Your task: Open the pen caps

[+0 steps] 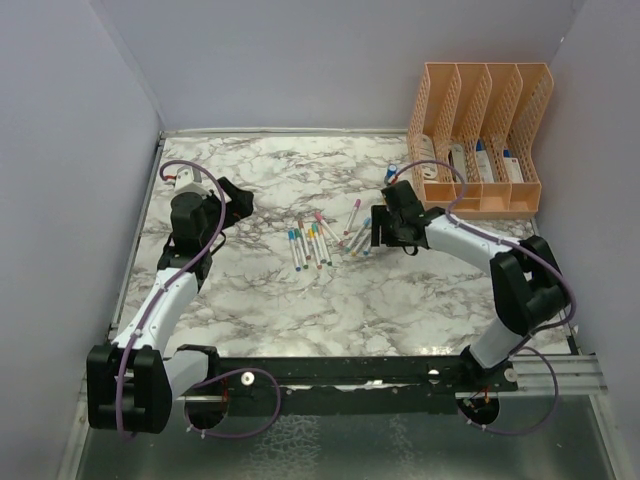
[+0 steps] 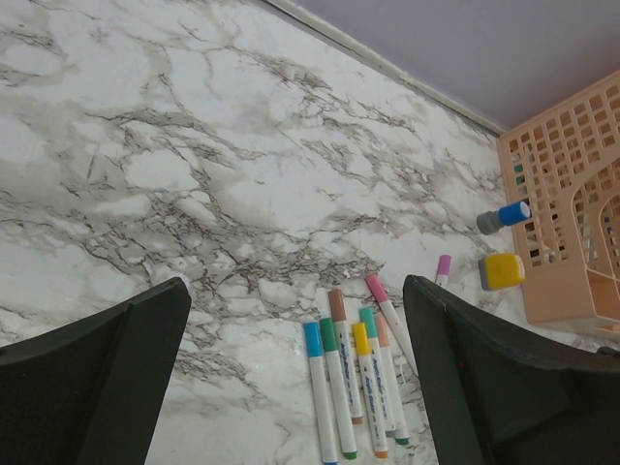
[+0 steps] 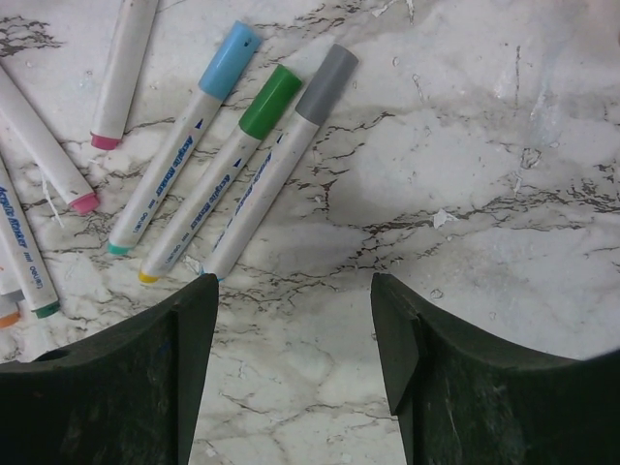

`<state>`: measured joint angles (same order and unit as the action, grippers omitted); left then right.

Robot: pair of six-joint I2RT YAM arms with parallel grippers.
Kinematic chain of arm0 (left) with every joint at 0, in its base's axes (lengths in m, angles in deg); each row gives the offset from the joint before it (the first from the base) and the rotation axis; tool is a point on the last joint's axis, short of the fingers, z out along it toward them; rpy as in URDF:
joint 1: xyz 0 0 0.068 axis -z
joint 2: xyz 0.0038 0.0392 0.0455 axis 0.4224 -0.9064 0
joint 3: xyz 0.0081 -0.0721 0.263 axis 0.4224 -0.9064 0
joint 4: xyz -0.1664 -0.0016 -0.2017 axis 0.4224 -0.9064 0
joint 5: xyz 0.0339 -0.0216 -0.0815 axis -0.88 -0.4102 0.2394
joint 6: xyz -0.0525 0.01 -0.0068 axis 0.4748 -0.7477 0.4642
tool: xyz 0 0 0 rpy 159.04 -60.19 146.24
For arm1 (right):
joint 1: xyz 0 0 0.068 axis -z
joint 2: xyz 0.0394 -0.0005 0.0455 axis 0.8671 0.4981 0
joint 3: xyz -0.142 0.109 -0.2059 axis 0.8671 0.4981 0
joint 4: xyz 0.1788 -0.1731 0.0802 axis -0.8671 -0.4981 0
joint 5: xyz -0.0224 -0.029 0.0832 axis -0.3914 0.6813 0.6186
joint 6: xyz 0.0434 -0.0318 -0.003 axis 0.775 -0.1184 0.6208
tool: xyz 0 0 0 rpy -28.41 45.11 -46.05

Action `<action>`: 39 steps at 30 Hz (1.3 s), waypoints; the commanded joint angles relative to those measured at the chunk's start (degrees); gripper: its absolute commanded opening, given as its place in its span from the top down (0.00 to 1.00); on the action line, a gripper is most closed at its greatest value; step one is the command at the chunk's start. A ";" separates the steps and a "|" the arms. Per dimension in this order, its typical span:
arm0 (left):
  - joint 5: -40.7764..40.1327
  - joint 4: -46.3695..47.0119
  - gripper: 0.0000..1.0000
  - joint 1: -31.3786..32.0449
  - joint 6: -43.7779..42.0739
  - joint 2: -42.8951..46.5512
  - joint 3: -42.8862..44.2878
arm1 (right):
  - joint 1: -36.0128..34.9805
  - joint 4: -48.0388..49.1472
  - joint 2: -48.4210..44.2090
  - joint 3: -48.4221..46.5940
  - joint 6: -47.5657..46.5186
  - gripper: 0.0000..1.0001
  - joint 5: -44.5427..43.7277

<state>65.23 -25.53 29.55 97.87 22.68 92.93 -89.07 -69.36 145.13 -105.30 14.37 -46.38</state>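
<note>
Several white-barrelled pens (image 1: pixel 308 243) lie in a loose cluster mid-table, all with their coloured caps on. My left gripper (image 1: pixel 242 203) is open and empty, left of the cluster and above the marble. In the left wrist view (image 2: pixel 295 291) the cluster (image 2: pixel 349 378) lies between and beyond its fingers. My right gripper (image 1: pixel 376 233) is open and empty, just right of three more pens (image 1: pixel 359 241). In the right wrist view (image 3: pixel 294 300) it is over bare marble, with the light blue cap (image 3: pixel 230 60), green cap (image 3: pixel 269 100) and grey cap (image 3: pixel 326 82) to the upper left.
A peach file divider rack (image 1: pixel 480 140) holding white-and-blue items stands at the back right. A stubby blue bottle (image 2: pixel 504 215) and a yellow-orange one (image 2: pixel 502 271) lie beside it. Purple walls enclose the marble table (image 1: pixel 270 300).
</note>
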 commanded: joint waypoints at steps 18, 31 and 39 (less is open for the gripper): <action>1.92 0.60 0.07 -0.25 -1.13 -0.27 0.08 | -0.04 1.98 9.82 -6.77 0.00 0.39 0.14; 1.82 1.19 0.07 -0.25 -0.70 -0.42 -0.69 | -0.05 1.50 10.92 -5.58 -0.72 0.43 0.16; 1.83 1.02 0.07 -0.25 -0.50 -0.30 -0.81 | -0.01 3.11 10.54 -5.46 -0.04 0.36 3.18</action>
<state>66.04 -25.51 29.55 97.52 22.33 92.73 -89.07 -67.94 155.09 -110.63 14.13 -45.66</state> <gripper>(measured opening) 0.929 0.612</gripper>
